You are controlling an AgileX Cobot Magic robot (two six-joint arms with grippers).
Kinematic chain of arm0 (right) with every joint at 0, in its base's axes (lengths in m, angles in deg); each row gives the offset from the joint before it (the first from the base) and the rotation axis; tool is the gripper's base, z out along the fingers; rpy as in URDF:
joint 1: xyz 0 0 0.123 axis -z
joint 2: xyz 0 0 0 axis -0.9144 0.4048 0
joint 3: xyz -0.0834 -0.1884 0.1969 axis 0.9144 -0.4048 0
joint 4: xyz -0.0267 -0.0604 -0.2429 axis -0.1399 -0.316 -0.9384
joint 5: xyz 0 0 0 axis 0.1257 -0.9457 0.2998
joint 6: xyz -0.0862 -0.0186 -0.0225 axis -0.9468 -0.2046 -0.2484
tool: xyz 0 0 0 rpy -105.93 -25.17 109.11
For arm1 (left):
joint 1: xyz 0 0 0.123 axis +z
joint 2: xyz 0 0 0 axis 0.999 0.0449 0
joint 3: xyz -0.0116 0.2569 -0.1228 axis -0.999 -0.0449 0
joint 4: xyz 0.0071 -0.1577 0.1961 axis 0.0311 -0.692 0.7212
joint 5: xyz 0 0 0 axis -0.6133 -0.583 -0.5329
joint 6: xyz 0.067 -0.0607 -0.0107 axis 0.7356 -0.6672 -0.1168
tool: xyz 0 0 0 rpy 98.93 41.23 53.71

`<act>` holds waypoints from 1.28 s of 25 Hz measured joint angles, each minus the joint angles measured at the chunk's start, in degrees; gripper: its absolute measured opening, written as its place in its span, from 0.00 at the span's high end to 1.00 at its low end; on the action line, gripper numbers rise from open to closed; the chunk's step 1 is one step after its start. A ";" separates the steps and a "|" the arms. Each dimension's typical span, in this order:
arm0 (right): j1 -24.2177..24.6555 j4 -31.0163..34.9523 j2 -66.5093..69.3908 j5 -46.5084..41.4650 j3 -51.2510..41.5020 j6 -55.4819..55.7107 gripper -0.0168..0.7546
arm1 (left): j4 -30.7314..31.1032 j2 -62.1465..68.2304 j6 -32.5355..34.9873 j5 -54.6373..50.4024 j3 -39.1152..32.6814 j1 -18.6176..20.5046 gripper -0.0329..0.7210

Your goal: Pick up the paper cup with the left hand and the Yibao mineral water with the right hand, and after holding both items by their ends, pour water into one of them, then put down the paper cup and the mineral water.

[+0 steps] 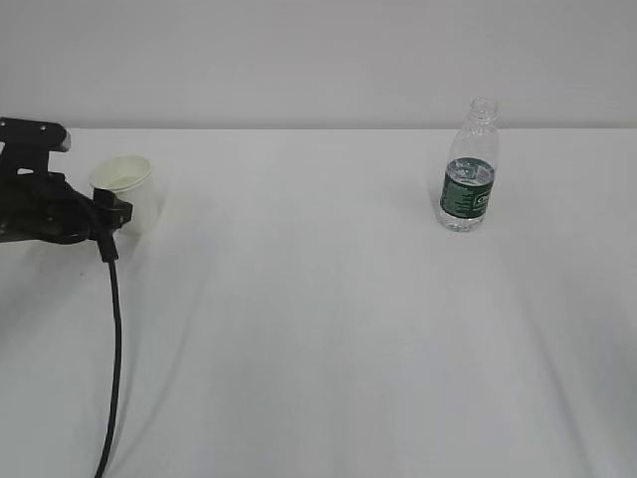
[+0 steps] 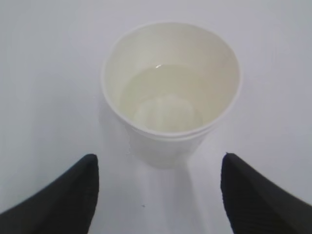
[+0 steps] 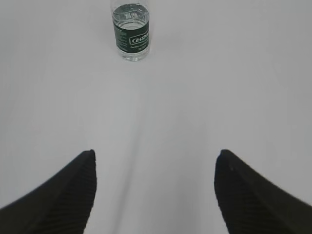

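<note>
Paper cup [image 2: 170, 97] upright near counter [image 1: 318, 329] left edge, water inside, just ahead of left gripper [image 2: 158, 195]; jaws spread, empty. Yibao mineral water [image 3: 130, 31] upright, well ahead of right gripper [image 3: 156, 195]; jaws spread, empty.

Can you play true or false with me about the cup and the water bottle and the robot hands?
1. The paper cup has water in it. True.
2. The Yibao mineral water has its cap on. False: its neck is open, no cap.
3. The left gripper is squeezing the cup. False: its fingers are spread open, with the cup just ahead of them, untouched.
4. The bottle stands upright on the white table. True.
5. The right gripper holds the bottle. False: it is open, and the bottle stands far ahead of it.
</note>
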 joint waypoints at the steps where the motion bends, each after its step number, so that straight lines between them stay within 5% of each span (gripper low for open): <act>1: 0.00 0.00 0.00 0.00 0.00 0.00 0.24 | 0.00 -0.69 0.00 -0.27 -0.63 0.00 0.21; 15: 0.00 1.29 0.00 -0.65 0.00 0.00 0.24 | 0.12 -16.96 0.00 -7.80 -7.94 0.00 0.22; 32: 0.00 3.38 0.00 -0.76 0.00 -4.45 0.24 | 0.22 -42.28 0.00 -21.82 -8.27 0.00 0.24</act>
